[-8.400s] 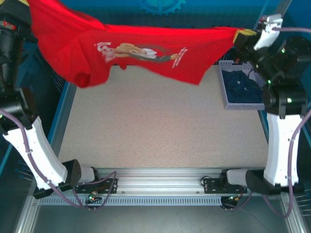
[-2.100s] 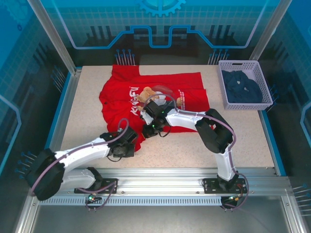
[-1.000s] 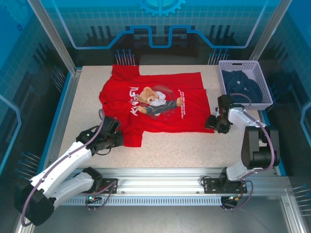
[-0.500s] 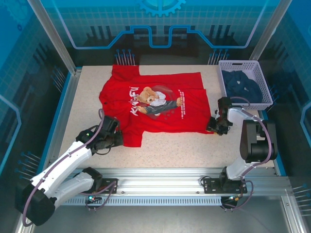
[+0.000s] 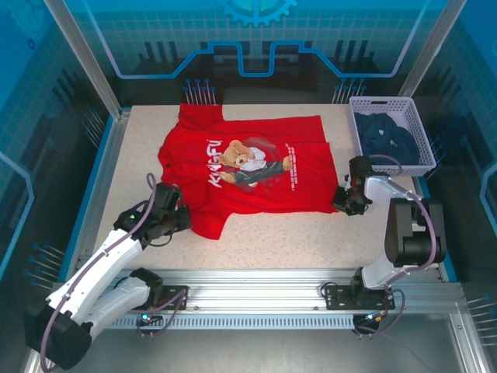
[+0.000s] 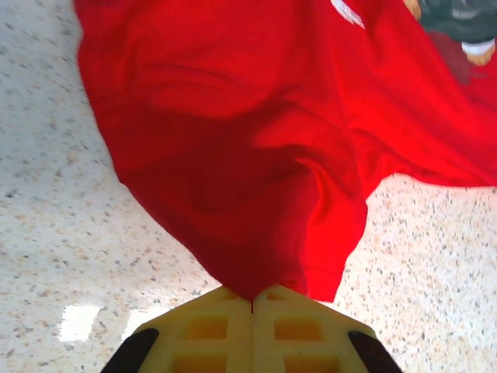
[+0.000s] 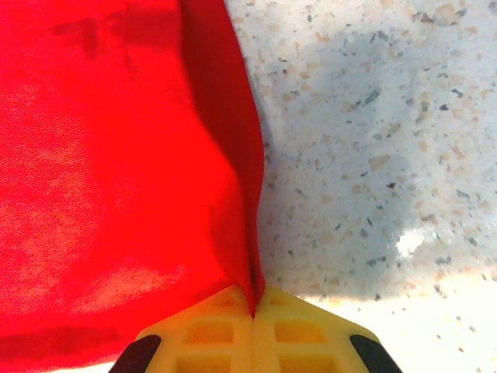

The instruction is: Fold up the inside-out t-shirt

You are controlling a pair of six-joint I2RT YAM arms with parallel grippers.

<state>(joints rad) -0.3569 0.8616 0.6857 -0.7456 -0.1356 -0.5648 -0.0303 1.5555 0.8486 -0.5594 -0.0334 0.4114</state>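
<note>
- The inside-out t-shirt (image 5: 256, 183) is spread flat on the bench (image 5: 311, 241), toward the far left, with the bear print facing up. Laid out like this, its edges can be reached for folding.
- The left end effector (image 5: 180, 221) is closed on the cloth at the near-left flap, apparently a sleeve. In the left wrist view the yellow pads (image 6: 210, 326) are seen pressed together with red fabric pinched between them.
- The right end effector (image 5: 342, 203) is clamped on the near-right corner of the shirt, where the edge is drawn into the seam between its pads (image 7: 299, 330).
- Both near ends are gripped, so the near side can probably be lifted as one and laid over the print.
- A white basket (image 5: 425, 169) holding a dark navy garment (image 5: 384, 140) is set at the far right, apart from the shirt, and is judged to play no part here.
</note>
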